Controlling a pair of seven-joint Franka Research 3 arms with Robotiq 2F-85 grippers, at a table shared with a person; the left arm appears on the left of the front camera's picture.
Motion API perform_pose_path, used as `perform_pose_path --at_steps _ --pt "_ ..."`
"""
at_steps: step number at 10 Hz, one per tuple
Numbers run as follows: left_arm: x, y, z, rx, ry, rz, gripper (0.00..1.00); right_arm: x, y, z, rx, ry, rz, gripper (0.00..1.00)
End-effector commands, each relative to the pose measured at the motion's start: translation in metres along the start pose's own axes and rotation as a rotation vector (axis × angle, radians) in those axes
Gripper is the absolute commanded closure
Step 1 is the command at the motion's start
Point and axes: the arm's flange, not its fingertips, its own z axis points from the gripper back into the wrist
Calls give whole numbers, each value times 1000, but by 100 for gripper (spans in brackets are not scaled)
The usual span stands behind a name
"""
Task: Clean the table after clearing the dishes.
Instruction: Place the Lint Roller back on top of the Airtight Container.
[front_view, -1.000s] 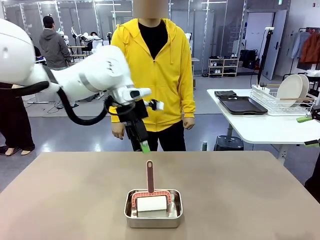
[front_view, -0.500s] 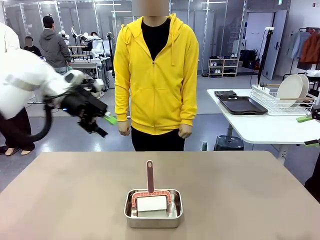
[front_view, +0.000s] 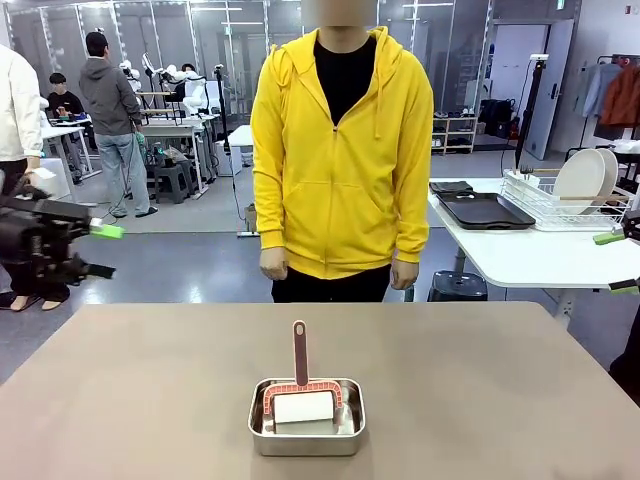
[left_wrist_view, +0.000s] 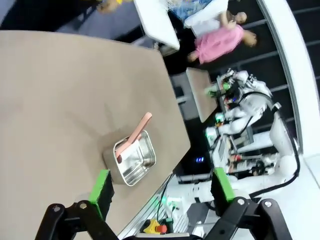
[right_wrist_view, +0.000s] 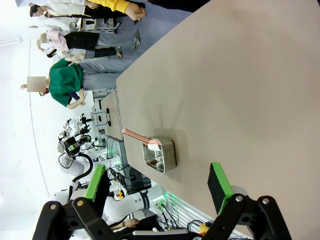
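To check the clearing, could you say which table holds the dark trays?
The white-topped table, beside the dish rack; the grey-brown table holds a steel tin.

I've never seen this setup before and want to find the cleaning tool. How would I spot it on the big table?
Start at the large grey-brown table in front of the person in the yellow hoodie. Near its front edge, at the middle, sits a shiny steel tin. The tool is the roller standing in it: a white roll in a pinkish-red frame, with a long handle pointing up toward the person.

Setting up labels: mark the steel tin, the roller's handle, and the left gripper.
steel tin (front_view: 306, 440), front view, near rim.
roller's handle (front_view: 300, 350), front view, mid-shaft.
left gripper (left_wrist_view: 161, 185), left wrist view, midway between fingertips.
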Motion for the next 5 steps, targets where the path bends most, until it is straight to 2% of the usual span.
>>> perform_pose_path --at_steps 1,3,5 --pt "-22 15 27 -104 -74 -12 0 -2 2 -1 2 7 3 0" --pt "-49 40 83 -93 -211 29 0 -2 2 -1 2 7 3 0" --pt "-73 53 121 -67 -333 70 0 -2 2 -1 2 7 3 0"
